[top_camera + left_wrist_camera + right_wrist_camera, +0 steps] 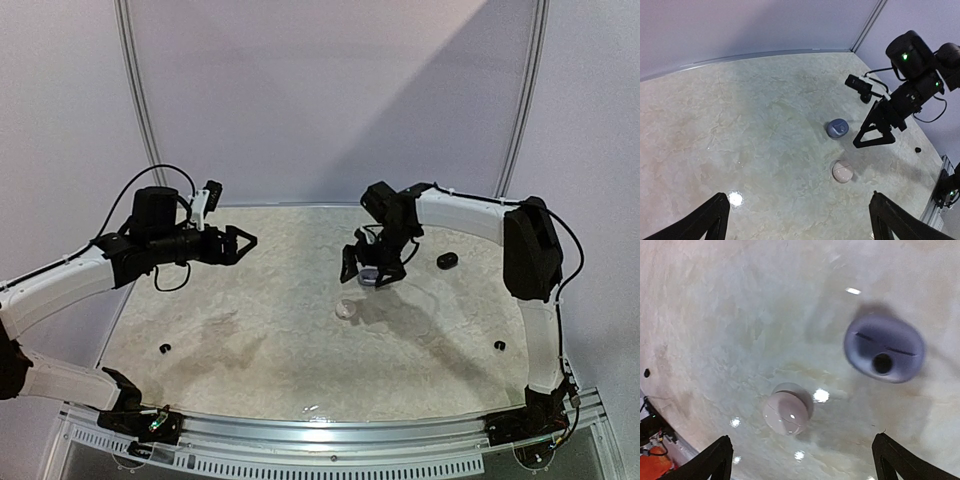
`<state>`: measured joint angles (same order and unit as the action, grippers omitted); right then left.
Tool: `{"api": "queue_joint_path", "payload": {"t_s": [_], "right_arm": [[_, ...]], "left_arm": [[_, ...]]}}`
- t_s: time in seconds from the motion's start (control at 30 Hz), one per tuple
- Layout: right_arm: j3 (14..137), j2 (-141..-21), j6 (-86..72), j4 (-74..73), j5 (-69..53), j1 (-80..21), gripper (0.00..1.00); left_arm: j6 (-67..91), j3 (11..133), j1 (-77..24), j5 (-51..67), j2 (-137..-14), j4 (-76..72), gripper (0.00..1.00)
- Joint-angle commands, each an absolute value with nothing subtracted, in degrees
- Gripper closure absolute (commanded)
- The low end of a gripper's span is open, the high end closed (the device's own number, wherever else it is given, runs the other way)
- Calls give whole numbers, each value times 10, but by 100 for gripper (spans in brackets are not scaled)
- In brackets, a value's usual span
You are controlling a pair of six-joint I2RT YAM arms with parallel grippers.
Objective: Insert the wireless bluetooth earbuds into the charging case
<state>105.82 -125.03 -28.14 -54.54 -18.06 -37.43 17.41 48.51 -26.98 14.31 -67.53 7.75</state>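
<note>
hovering beside the grey-blue case (884, 347), the right fingers (897, 462) are held open, empty. the left fingers (702, 222) are spread wide.

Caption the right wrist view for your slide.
Open right end effector above a blue case and a white case.

Bench (250, 340): cream-beige, marbled veining. Blue-grey case (884, 348); pinkish-white case (788, 408); black case (447, 260). Back wall (320, 100): plain pale lilac.
</note>
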Motion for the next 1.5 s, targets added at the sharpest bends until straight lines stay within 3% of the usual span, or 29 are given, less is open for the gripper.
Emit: {"api": "queue_joint_path", "payload": {"t_s": [0.0,0.1,0.2,0.53,0.93,1.47], "right_arm": [[1157,-1244,-217,-727,51,-366,1],[1172,-1221,-215,-761,187,-336,1],[1170,-1215,-228,-757,229,-286,1],[1093,-1225,-498,-594,178,-155,1],[1164,-1341,-636,-624,173,-147,3],[1091,-1384,-653,-555,110,-138,35]], "left_arm": [[145,492,-261,137,-667,39,1],[120,492,-260,129,-654,46,1],[104,486,-260,118,-634,52,1],[110,472,-243,131,-598,83,2],[125,440,-210,138,-579,34,3],[122,414,-206,134,-555,15,2]]}}
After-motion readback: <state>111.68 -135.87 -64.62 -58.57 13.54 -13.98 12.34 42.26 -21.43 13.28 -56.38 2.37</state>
